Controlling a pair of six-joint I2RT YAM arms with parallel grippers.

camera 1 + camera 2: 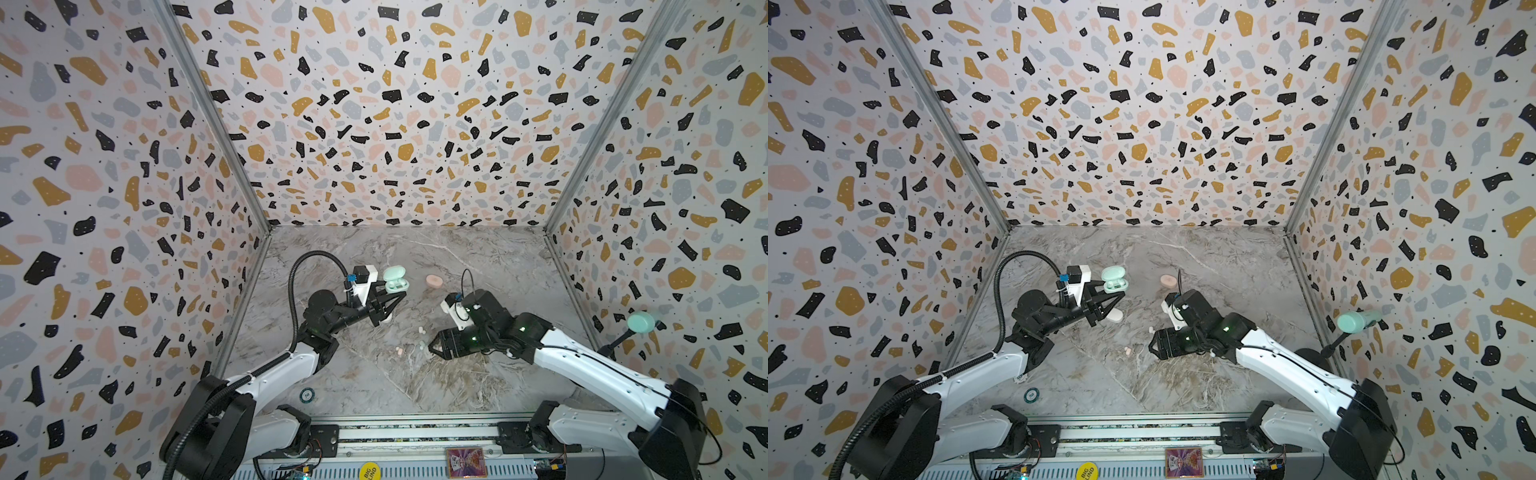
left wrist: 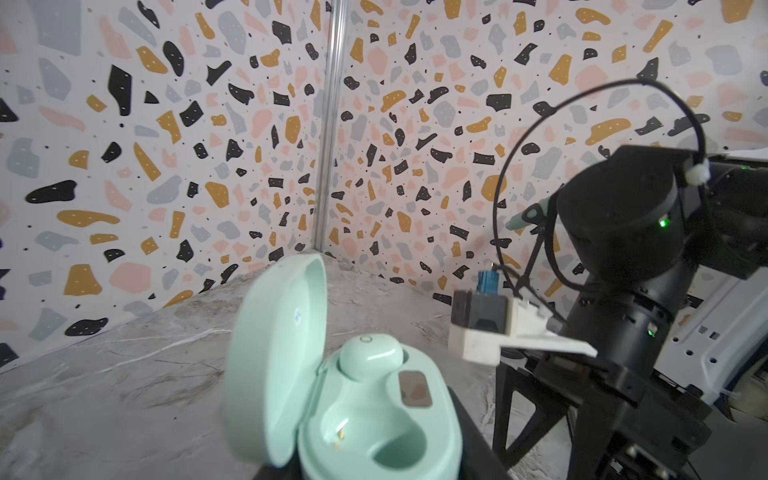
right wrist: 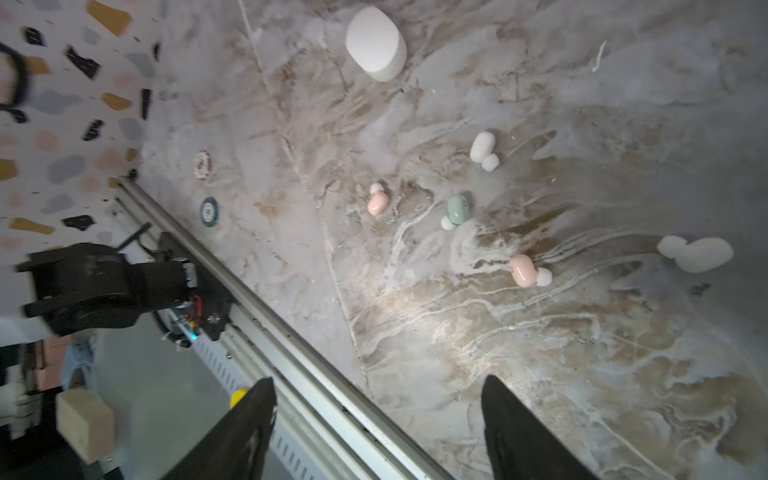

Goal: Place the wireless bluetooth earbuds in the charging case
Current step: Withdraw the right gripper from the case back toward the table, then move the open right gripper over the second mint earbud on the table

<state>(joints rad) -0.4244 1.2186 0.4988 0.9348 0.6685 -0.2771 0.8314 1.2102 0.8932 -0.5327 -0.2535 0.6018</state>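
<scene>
Five earbuds [image 3: 457, 210] loose on worktop [image 3: 540, 374]: two white, two pink, one mint. Sixth earbud [image 2: 370, 357], mint, seated in open mint case [image 2: 361, 432], pinched by left hand [image 1: 390, 297]. Right hand [image 3: 378, 380] spread, empty.

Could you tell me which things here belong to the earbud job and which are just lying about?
Job:
- open mint case, one mint bud seated in it
- loose mint earbud, two pink earbuds, two white earbuds
- closed white case, closed pink case

Lying about:
- round chip
- picture card at the front edge
- mint-headed stand

earbuds [image 3: 457, 210] strewn centrally, pink case [image 1: 434, 281] behind, bare tabletop [image 1: 478, 257] beyond it
</scene>
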